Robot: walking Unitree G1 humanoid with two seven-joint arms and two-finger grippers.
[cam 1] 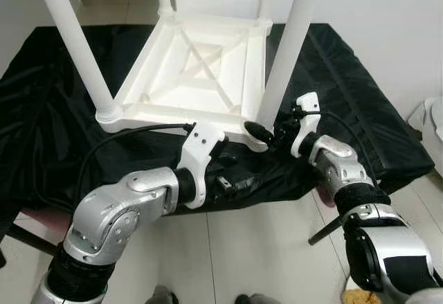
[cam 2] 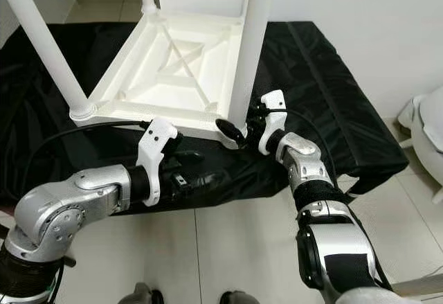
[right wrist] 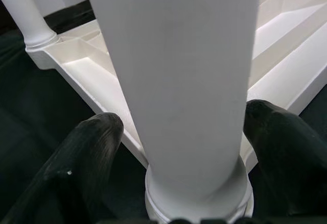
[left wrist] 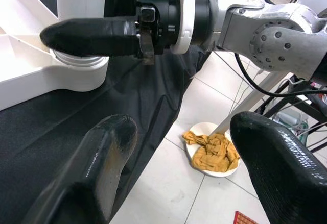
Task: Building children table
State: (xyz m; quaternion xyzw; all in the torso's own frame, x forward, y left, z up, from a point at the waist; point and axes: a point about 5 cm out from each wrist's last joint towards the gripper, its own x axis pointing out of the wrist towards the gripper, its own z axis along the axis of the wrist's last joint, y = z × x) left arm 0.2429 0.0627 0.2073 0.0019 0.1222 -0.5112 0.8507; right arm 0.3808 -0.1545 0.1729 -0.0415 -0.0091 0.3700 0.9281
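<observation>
A white children's table (cam 1: 201, 68) lies upside down on a black cloth (cam 1: 360, 96), its legs pointing up. My right gripper (cam 1: 271, 129) is at the base of the near-right leg (cam 1: 287, 48). In the right wrist view a finger (right wrist: 92, 152) stands on each side of this leg (right wrist: 179, 71), with a gap at the left one, so the gripper is open around it. My left gripper (cam 1: 239, 172) hovers over the cloth just in front of the table's near edge. It is open, with nothing between its fingers (left wrist: 102, 152). The near-left leg (cam 1: 73, 41) stands apart from both grippers.
The cloth-covered surface ends just in front of my arms, with a pale tiled floor (cam 1: 263, 248) below. A plate with an orange rag (left wrist: 212, 150) lies on the floor at my right. A white object (cam 1: 432, 127) stands at the far right edge.
</observation>
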